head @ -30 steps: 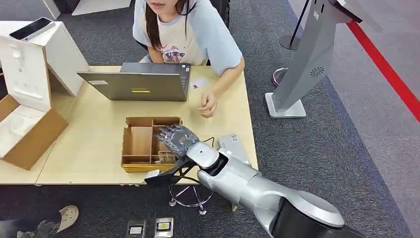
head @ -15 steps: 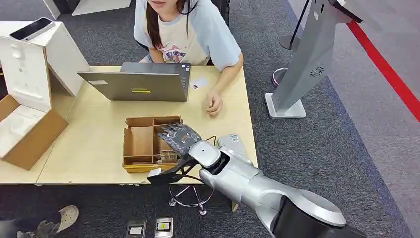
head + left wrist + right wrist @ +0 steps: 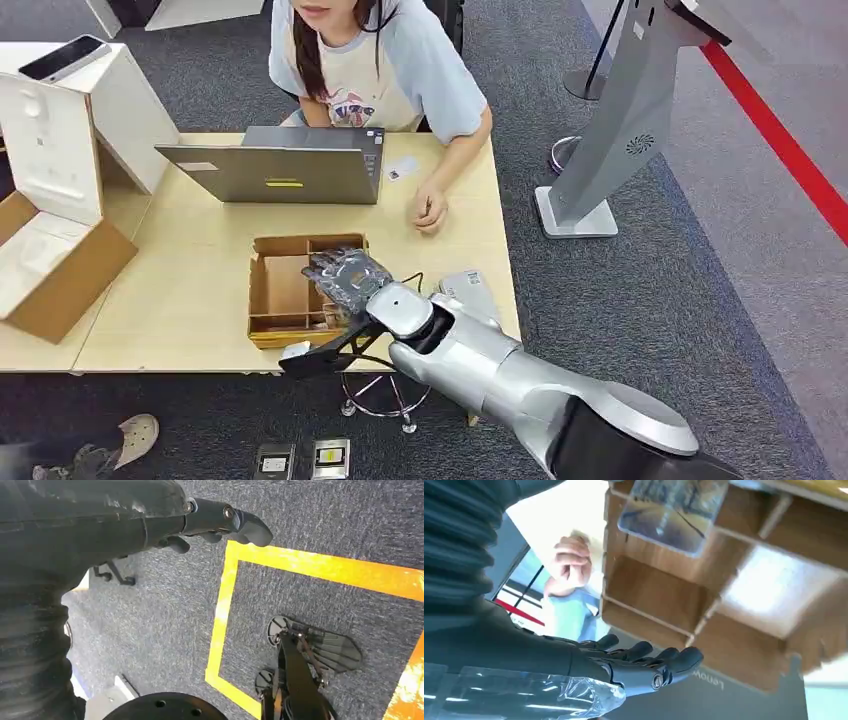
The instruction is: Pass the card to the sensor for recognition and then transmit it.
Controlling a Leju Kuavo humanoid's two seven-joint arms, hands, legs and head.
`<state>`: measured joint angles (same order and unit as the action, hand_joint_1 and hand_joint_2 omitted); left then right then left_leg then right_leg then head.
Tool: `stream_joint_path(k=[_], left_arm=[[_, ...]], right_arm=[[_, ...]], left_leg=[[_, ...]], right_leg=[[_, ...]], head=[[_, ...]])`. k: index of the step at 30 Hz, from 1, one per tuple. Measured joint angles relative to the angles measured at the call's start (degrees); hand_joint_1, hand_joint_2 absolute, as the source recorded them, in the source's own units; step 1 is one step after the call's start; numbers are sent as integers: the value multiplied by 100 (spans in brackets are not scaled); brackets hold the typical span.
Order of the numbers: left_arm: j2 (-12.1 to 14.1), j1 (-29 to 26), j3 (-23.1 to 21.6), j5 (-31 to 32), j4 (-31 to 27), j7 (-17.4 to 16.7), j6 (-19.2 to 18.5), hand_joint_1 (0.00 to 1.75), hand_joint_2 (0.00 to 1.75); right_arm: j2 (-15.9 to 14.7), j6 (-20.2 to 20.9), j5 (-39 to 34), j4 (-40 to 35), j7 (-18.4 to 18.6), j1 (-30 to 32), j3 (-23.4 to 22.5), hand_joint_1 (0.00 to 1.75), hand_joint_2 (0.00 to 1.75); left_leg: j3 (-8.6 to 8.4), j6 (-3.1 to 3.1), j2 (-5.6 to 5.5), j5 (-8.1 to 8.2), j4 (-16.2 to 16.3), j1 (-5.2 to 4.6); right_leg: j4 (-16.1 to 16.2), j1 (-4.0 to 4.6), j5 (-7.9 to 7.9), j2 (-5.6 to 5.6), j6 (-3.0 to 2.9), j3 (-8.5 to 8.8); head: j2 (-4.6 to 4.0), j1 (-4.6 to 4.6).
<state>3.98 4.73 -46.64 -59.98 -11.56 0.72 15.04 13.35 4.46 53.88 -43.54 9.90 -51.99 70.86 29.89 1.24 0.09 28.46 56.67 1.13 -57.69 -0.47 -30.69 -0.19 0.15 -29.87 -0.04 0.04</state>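
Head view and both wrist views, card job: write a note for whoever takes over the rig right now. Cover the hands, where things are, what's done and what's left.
Right hand: open, holds nothing, hovers over the brown cardboard divided box on the pale wooden table.
Left hand: hangs over the grey carpet, holds nothing.
Card: a glossy rectangular card lies in one box compartment, not gripped.
Sensor: probably the flat grey device on the table, right of the box.
Done: no step yet.
Left: pick up the card, present it to the sensor, pass it on. A person sits opposite, behind a grey laptop.
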Motion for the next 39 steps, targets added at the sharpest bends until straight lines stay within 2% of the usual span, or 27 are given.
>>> stream_joint_path(k=[5,7,8,11,14,16,17,18,19,21,23,24,25,27,28,30,32,36,37,38,39], left_arm=[[-4,-1,0,-52,0,13,4,0,175],[-7,-2,2,-88,0,17,17,0,175],[-7,-2,2,-120,0,17,26,0,175],[-13,-5,2,-175,0,17,124,0,175],[-33,-9,2,-186,0,18,206,0,175],[-41,-9,2,-184,0,17,245,0,175],[-46,-8,2,-184,0,17,260,0,175],[-46,-6,2,-184,0,22,267,0,175],[-46,-3,2,-186,0,39,269,0,175],[-50,-4,2,-188,0,50,264,0,175],[-55,-8,2,-205,0,50,251,0,175],[-53,-8,2,-205,0,48,232,0,175],[-52,-6,2,-205,0,48,212,0,175],[-50,-3,0,-203,0,46,184,0,175],[-50,-3,0,-203,0,46,179,0,175],[-50,-3,0,-188,0,59,168,0,175],[-50,-2,0,-184,0,83,164,0,175],[-50,-2,0,-184,0,85,164,0,175],[-52,3,0,-184,0,113,197,0,175],[-55,2,0,-190,0,120,230,0,175],[-55,3,0,-208,0,120,234,0,175]], right_arm=[[-162,183,-149,-752,280,13,-55,0,175],[-293,6,-168,-1137,396,69,-131,0,175],[-360,-259,-175,-1323,422,139,-192,0,175],[-592,-1801,-345,-1970,202,582,-574,0,175],[-815,-3427,-674,-2444,-440,1144,-1070,0,175],[-924,-4099,-970,-2654,-801,1499,-1400,0,175],[-953,-4288,-1112,-2699,-1049,1654,-1532,0,175],[-970,-4370,-1398,-2741,-1267,1822,-1653,0,175],[-981,-4361,-2004,-2804,-1534,2013,-1804,0,175],[-990,-4326,-3667,-2940,-1955,2324,-2081,0,175],[-1008,-4199,-5329,-3005,-1960,2457,-2328,0,175],[-1031,-4116,-5826,-3020,-1785,2495,-2422,0,175],[-1073,-4000,-6007,-3035,-1566,2509,-2452,0,175],[-1204,-3775,-5410,-3103,-1051,2507,-2450,0,175],[-1254,-3684,-4738,-3157,-688,2492,-2437,0,175],[-1388,-3311,-2780,-3300,49,2423,-2400,0,175],[-1500,-2821,-846,-3471,499,2354,-2356,0,175],[-1512,-2749,-614,-3494,535,2349,-2350,0,175],[-1635,-2219,1575,-3811,791,2299,-2269,0,175],[-1709,-2112,2530,-4067,729,2284,-2232,0,175],[-1729,-2112,2745,-4152,664,2281,-2221,0,175]], left_leg=[[0,0,0,0,0,0],[-1,0,0,0,1,0],[-2,0,1,0,1,-1],[-2,0,-2,0,2,-1],[0,0,-3,1,2,-1],[1,0,2,2,1,-2],[0,0,5,2,1,-2],[0,0,7,3,1,-2],[0,0,4,3,1,-1],[2,0,-1,2,1,-1],[2,0,2,2,0,0],[1,1,6,1,0,0],[1,1,7,1,0,0],[1,1,5,0,1,0],[3,0,3,0,1,0],[3,0,3,-1,1,0],[3,1,3,0,1,0],[3,1,3,0,1,0],[4,1,1,0,1,0],[6,1,2,0,1,0],[6,1,3,0,1,0]], right_leg=[[0,0,0,0,0,-2],[1,0,0,0,0,-2],[1,0,0,1,0,-2],[4,-1,0,-3,0,-2],[6,-2,0,-5,0,-1],[6,-2,0,-4,0,-1],[6,-2,0,-1,0,-2],[7,-2,0,-1,0,-3],[7,-2,0,-1,0,-2],[7,-2,0,-9,0,-2],[6,-1,0,-7,0,-3],[6,-1,1,-3,-1,-3],[6,-1,1,-2,-1,-4],[5,-1,4,-2,1,-4],[5,-1,4,-2,1,-4],[5,-1,4,-2,1,-4],[5,-1,4,-2,1,-4],[5,-1,4,-2,1,-4],[5,-1,4,-3,1,-4],[5,-1,4,-4,1,-5],[5,-1,4,-4,1,-4]], head=[[0,0],[0,2],[0,0],[0,0],[0,0],[0,2],[0,0],[0,-4],[0,0],[0,0],[0,0],[0,-2],[0,0],[0,0],[0,0],[0,-4],[0,-2],[0,-2],[0,-2],[0,-2],[0,0]])
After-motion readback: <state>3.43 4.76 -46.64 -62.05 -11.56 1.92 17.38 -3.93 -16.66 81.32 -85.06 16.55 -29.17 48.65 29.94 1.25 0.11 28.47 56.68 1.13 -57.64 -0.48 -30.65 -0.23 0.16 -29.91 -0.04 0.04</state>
